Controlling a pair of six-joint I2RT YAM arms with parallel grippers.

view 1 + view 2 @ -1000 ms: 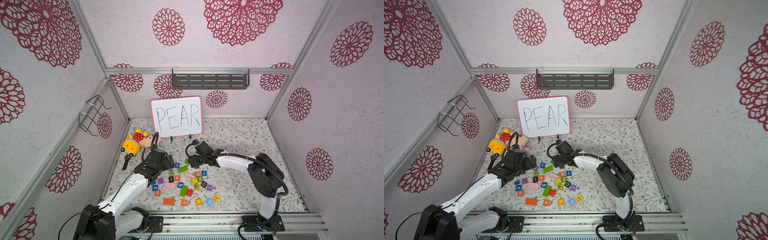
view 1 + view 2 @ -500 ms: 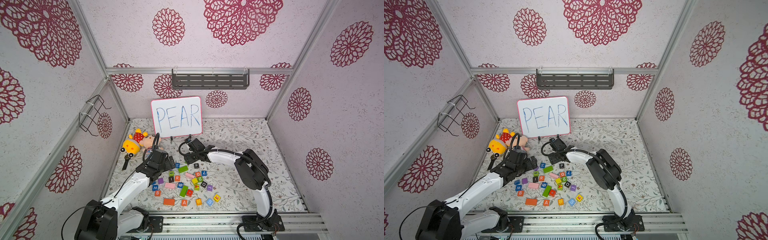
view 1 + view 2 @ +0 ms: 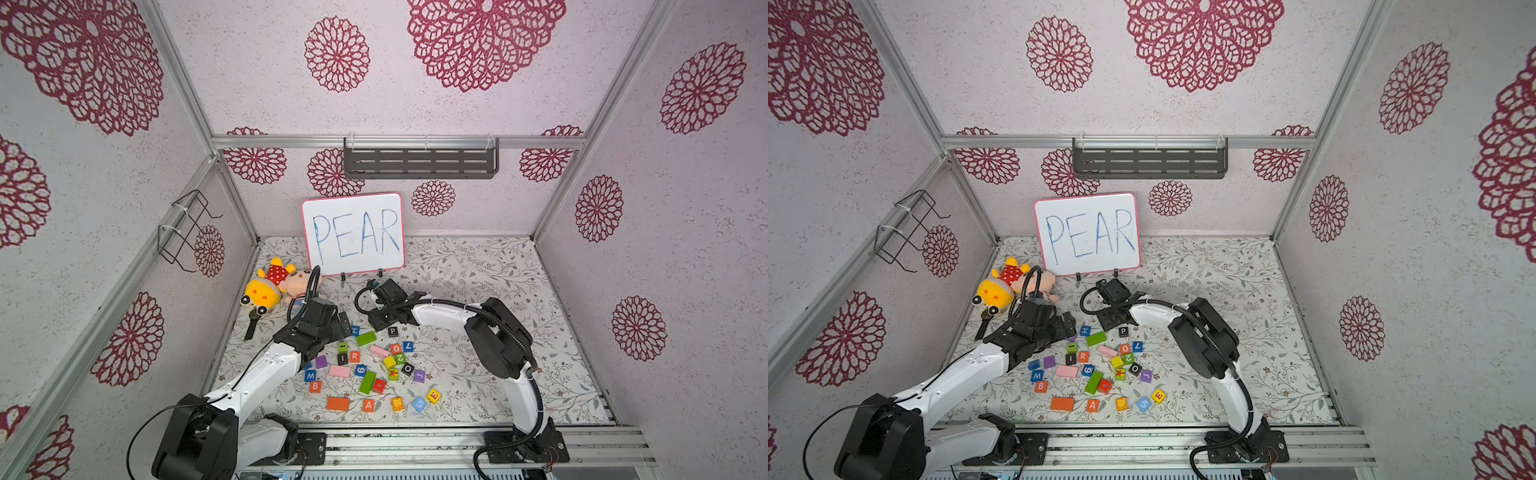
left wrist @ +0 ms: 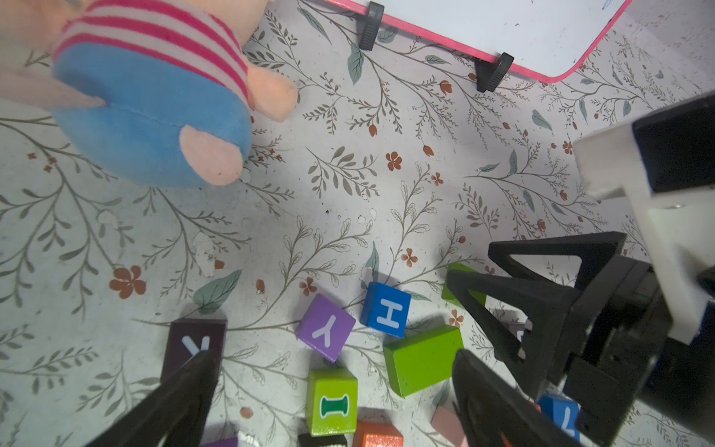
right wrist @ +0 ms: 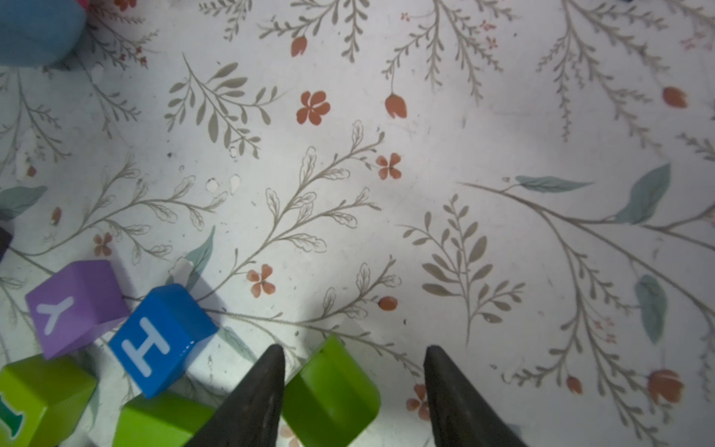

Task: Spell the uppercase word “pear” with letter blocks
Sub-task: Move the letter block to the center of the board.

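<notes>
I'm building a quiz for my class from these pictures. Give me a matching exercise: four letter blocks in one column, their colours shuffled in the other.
Blocks:
1. P block
2. A block
3. H block
4. Y block

Colours:
a. purple
b. black
c. blue
d. orange

Pairs: 1-b; 2-d; 3-c; 4-a

Lab robot test cell: aluminium frame (image 3: 399, 142) and patterned panels (image 3: 257, 75) around the whiteboard (image 3: 353, 235), floral mat (image 3: 478, 270) under it, left arm (image 3: 266, 374) and right arm (image 3: 444, 311) bolted to rail (image 3: 415, 446) opposite it.
</notes>
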